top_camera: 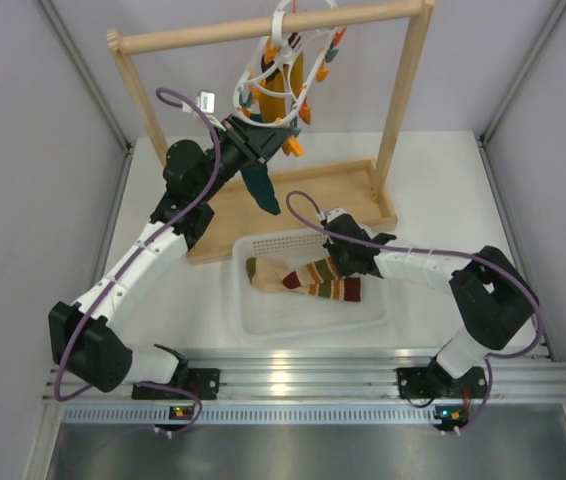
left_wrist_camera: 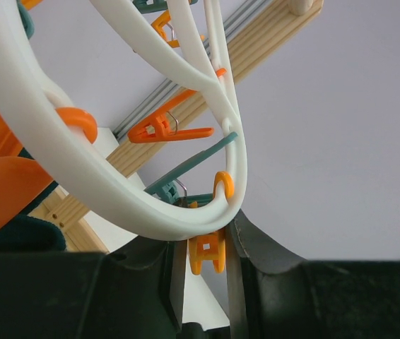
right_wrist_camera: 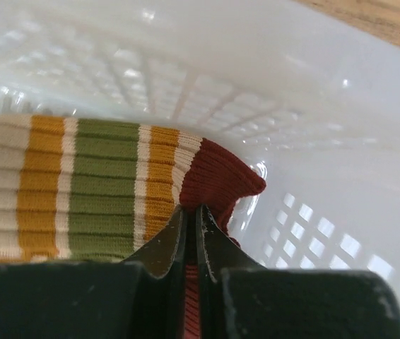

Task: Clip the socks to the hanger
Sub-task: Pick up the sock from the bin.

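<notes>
The white oval hanger (top_camera: pixel 283 55) hangs from the wooden rail, with orange and teal clips. My left gripper (top_camera: pixel 261 138) is at its lower rim. In the left wrist view the jaws (left_wrist_camera: pixel 205 244) are closed around a small orange clip (left_wrist_camera: pixel 208 256) under the white ring (left_wrist_camera: pixel 115 205). A dark teal sock (top_camera: pixel 261 188) dangles just below that gripper. A striped sock (top_camera: pixel 298 278) lies in the white basket. My right gripper (top_camera: pixel 347 262) is shut on its red cuff (right_wrist_camera: pixel 218 176), low in the basket.
The wooden rail frame (top_camera: pixel 403 110) stands on its base board (top_camera: pixel 333 190) behind the white basket (top_camera: pixel 263 322). A mustard-yellow fabric piece (top_camera: pixel 279 90) hangs inside the hanger. The basket's perforated wall (right_wrist_camera: pixel 327 240) is close to the right fingers.
</notes>
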Available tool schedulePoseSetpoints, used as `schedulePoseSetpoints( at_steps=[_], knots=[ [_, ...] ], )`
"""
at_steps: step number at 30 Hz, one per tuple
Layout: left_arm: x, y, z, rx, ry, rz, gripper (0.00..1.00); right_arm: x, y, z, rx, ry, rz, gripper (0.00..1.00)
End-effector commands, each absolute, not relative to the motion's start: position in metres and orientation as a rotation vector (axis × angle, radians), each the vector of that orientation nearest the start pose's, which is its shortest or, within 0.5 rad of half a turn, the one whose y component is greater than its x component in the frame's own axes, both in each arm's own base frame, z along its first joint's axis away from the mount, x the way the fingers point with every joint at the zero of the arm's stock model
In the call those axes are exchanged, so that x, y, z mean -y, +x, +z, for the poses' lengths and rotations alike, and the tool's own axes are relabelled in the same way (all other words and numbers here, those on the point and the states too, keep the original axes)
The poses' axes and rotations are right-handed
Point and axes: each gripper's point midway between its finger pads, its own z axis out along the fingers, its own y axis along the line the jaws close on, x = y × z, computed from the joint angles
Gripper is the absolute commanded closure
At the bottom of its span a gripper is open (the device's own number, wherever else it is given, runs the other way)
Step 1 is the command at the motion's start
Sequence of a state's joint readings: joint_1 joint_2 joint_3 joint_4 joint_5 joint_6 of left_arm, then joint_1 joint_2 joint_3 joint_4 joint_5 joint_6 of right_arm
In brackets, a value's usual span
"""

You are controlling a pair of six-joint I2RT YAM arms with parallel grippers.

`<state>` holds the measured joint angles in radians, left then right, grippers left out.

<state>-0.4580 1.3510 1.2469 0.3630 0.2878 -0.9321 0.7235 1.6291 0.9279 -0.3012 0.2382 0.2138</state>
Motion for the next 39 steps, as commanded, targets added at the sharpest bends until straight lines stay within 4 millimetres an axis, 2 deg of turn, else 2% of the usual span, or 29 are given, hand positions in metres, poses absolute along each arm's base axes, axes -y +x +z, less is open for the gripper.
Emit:
schedulePoseSetpoints(
  at_steps=[1, 2, 3, 4, 5, 6, 7, 10, 11, 14, 15, 17, 18, 19, 25, 26, 28, 29, 31, 39],
  knots=[
    [0.268, 0.355, 0.453, -1.401, -0.019, -1.351, 1.00, -0.221, 0.298, 0.082, -2.289, -0.704, 0.139, 1.00],
    [0.267, 0.353, 0.454, -1.400, -0.019, -1.352, 1.00, -0.222, 0.300, 0.108, -2.202, -0.723, 0.164, 1.00],
    [0.267, 0.352, 0.454, -1.399, -0.014, -1.352, 1.00, -0.217, 0.300, 0.118, -2.126, -0.820, 0.125, 1.00],
    [0.267, 0.352, 0.455, -1.397, -0.013, -1.351, 1.00, -0.219, 0.302, 0.134, -2.053, -0.844, 0.136, 1.00],
    [0.267, 0.351, 0.455, -1.395, -0.005, -1.354, 1.00, -0.221, 0.299, 0.162, -1.952, -0.865, 0.169, 1.00],
    [0.268, 0.350, 0.455, -1.396, 0.002, -1.356, 1.00, -0.220, 0.298, 0.171, -1.877, -0.935, 0.148, 1.00],
    [0.268, 0.348, 0.456, -1.392, 0.013, -1.356, 1.00, -0.224, 0.293, 0.197, -1.774, -0.954, 0.186, 1.00],
    [0.269, 0.345, 0.459, -1.388, 0.041, -1.365, 1.00, -0.227, 0.287, 0.229, -1.595, -1.053, 0.153, 1.00],
    [0.270, 0.344, 0.459, -1.387, 0.053, -1.371, 1.00, -0.226, 0.283, 0.246, -1.525, -1.063, 0.146, 1.00],
    [0.274, 0.336, 0.465, -1.367, 0.104, -1.409, 1.00, -0.224, 0.277, 0.275, -1.333, -1.138, 0.061, 1.00],
    [0.275, 0.335, 0.465, -1.367, 0.110, -1.416, 1.00, -0.222, 0.277, 0.273, -1.262, -1.200, -0.006, 1.00],
    [0.276, 0.333, 0.466, -1.368, 0.121, -1.424, 1.00, -0.226, 0.273, 0.299, -1.085, -1.212, -0.052, 1.00],
    [0.276, 0.332, 0.466, -1.368, 0.125, -1.425, 1.00, -0.227, 0.273, 0.298, -1.005, -1.252, -0.112, 1.00],
    [0.276, 0.332, 0.466, -1.370, 0.123, -1.427, 1.00, -0.230, 0.272, 0.312, -0.927, -1.242, -0.136, 1.00],
    [0.284, 0.322, 0.467, -1.359, 0.202, -1.478, 1.00, -0.259, 0.259, 0.356, -0.529, -1.295, -0.220, 1.00],
    [0.285, 0.319, 0.468, -1.354, 0.224, -1.489, 1.00, -0.266, 0.261, 0.355, -0.484, -1.325, -0.238, 1.00],
    [0.287, 0.318, 0.467, -1.355, 0.238, -1.501, 1.00, -0.270, 0.263, 0.371, -0.426, -1.294, -0.267, 1.00],
    [0.288, 0.317, 0.467, -1.353, 0.249, -1.502, 1.00, -0.275, 0.266, 0.370, -0.410, -1.309, -0.273, 1.00],
    [0.289, 0.314, 0.466, -1.343, 0.278, -1.508, 1.00, -0.279, 0.265, 0.384, -0.357, -1.303, -0.282, 1.00],
    [0.294, 0.309, 0.460, -1.346, 0.335, -1.535, 1.00, -0.295, 0.265, 0.398, -0.229, -1.330, -0.305, 1.00]
  ],
)
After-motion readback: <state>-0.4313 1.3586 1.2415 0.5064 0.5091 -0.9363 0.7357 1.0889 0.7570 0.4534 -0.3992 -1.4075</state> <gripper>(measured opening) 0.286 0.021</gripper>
